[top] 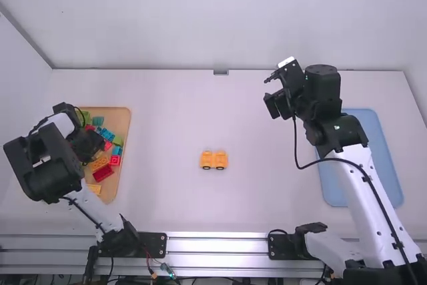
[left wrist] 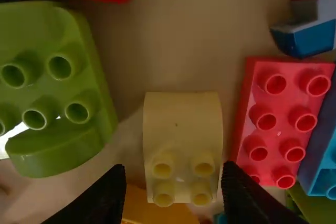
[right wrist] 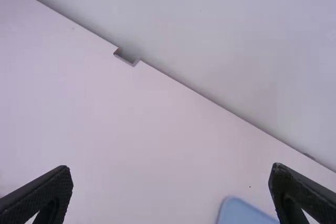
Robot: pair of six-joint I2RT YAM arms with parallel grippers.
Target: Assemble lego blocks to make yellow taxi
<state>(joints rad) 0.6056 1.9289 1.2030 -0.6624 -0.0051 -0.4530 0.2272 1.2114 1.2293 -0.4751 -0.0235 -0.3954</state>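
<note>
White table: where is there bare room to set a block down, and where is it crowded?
Bare: between the tan tray and the orange wheeled piece; between that piece and the blue tray; behind it, towards the back wall. Crowded: the tan tray, blocks close together.

Forward and down over the table (top: 160, 118) from high up; onto bricks (left wrist: 181, 121) from the left wrist (very close); toward the wall (right wrist: 236, 40) from the right, farther off, sharing the blue tray (right wrist: 241, 213) with the first.

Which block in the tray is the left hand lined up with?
The pale yellow block, with four studs and a smooth, curved end. It appears between the open fingers of the left hand; the red eight-stud block and a green one lie outside them.
</note>
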